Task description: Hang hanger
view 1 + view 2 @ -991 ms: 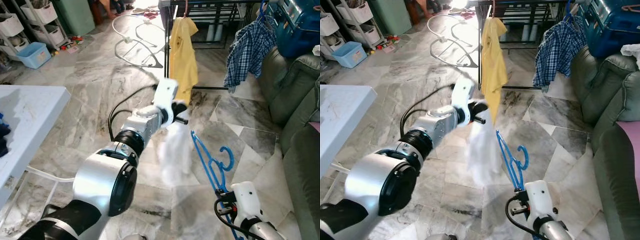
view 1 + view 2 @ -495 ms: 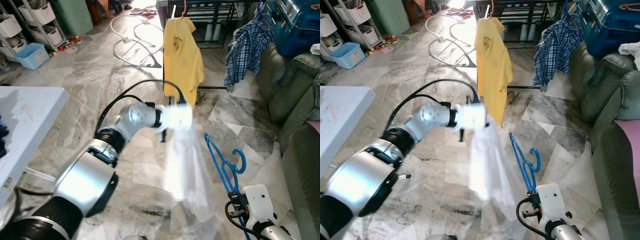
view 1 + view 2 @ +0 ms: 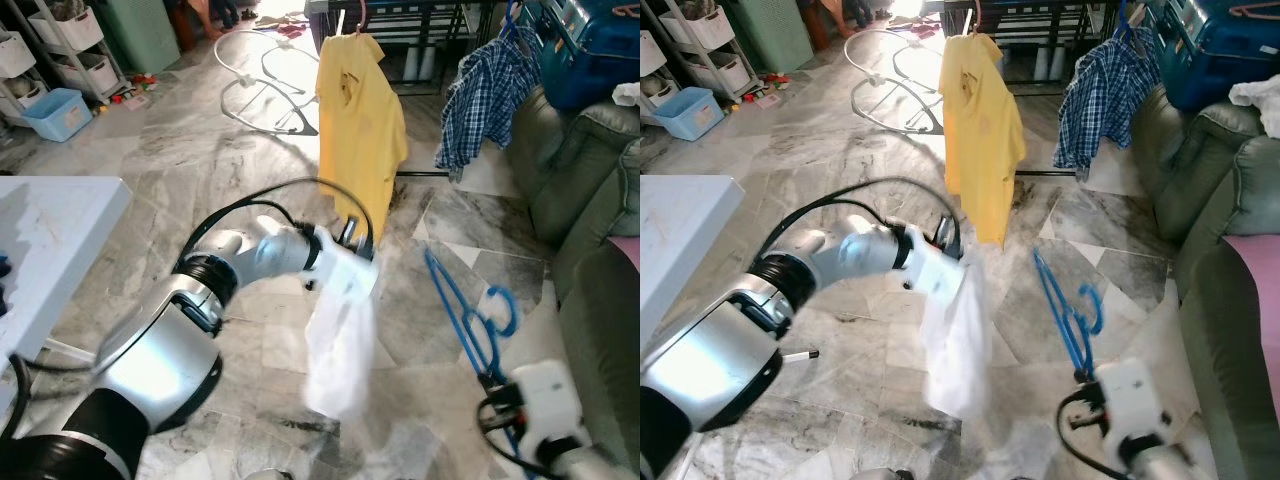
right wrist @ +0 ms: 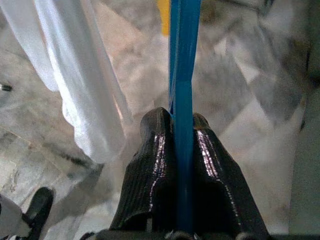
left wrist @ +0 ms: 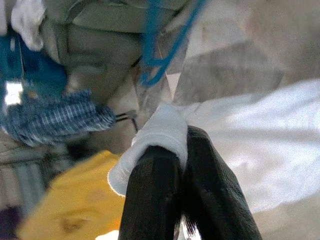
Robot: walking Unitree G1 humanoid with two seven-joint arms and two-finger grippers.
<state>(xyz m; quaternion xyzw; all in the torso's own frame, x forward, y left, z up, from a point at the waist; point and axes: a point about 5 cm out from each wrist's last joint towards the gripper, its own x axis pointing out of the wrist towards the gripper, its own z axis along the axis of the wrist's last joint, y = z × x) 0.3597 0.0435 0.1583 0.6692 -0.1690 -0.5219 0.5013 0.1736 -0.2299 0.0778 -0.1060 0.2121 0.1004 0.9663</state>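
Hanger (image 3: pixel 468 312) upright (hook up) in right pincer (image 4: pixel 182 131).

Blue hanger (image 3: pixel 466 317) upright, clamped at its base.

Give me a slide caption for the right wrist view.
Right gripper clamps a blue plastic hanger above the marble floor, with a white garment hanging alongside.

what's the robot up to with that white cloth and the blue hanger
The left gripper is pinched shut on a white cloth garment, which hangs limp over the marble floor. The right gripper is clamped on a blue plastic hanger, held upright beside it. The garment is not on the hanger. A yellow shirt hangs on the rack behind.
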